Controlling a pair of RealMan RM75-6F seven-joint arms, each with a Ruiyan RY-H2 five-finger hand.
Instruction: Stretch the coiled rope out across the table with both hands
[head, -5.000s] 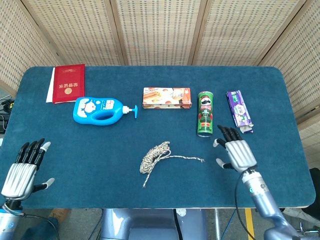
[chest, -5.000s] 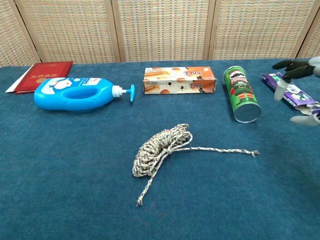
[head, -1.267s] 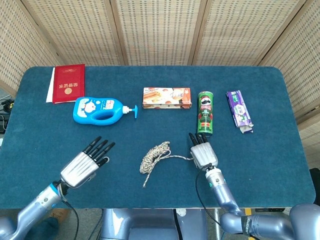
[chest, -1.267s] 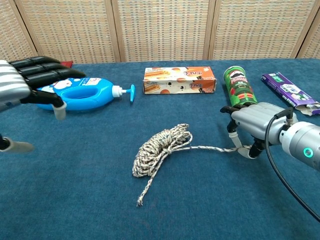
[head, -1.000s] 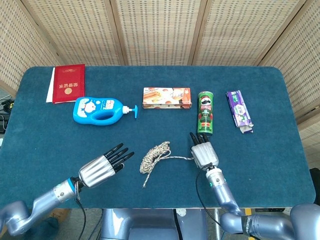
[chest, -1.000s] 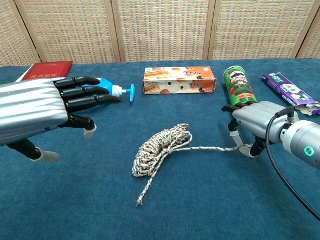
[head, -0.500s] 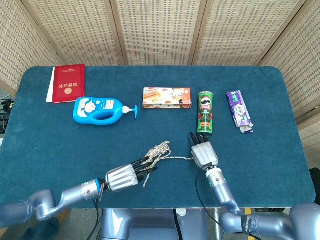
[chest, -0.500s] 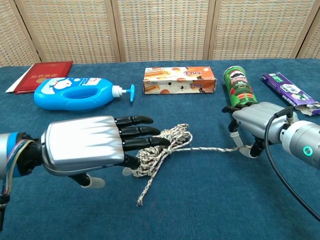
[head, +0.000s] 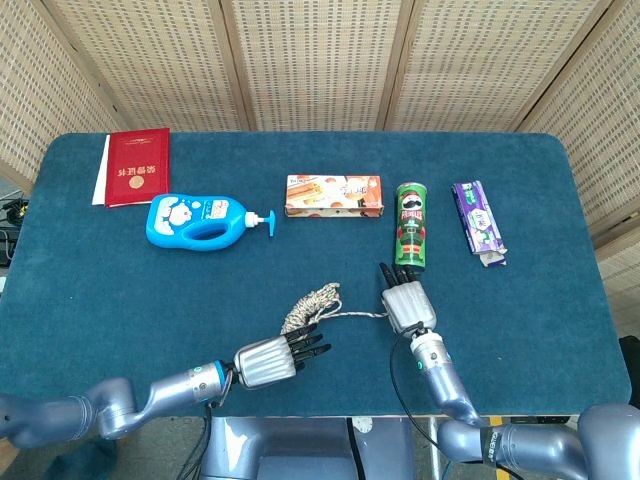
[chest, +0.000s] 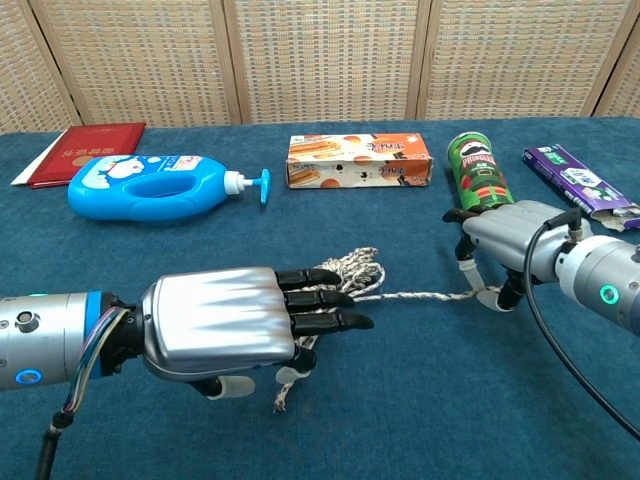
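The speckled rope (head: 318, 300) lies in a loose coil at the middle front of the blue table (head: 560, 330). One strand runs right from the coil (chest: 358, 270) to my right hand (chest: 510, 243). That hand's curled fingers pinch the strand's end against the cloth. In the head view, my right hand (head: 406, 306) sits palm down just below the can. My left hand (head: 268, 362) lies palm down over the coil's lower left part, fingers straight. In the chest view, my left hand (chest: 215, 328) hides most of the coil, and the rope's short tail shows under its fingertips (chest: 340, 320).
Along the back stand a red booklet (head: 136, 166), a blue pump bottle (head: 200, 220), a biscuit box (head: 333, 196), a green crisp can (head: 411, 227) lying close behind my right hand, and a purple packet (head: 478, 220). The table's front edge is just below both hands.
My left hand has swept right from the table's left side onto the coil, now covering its lower part. My right hand stays on the rope's right end, and the strand looks straighter.
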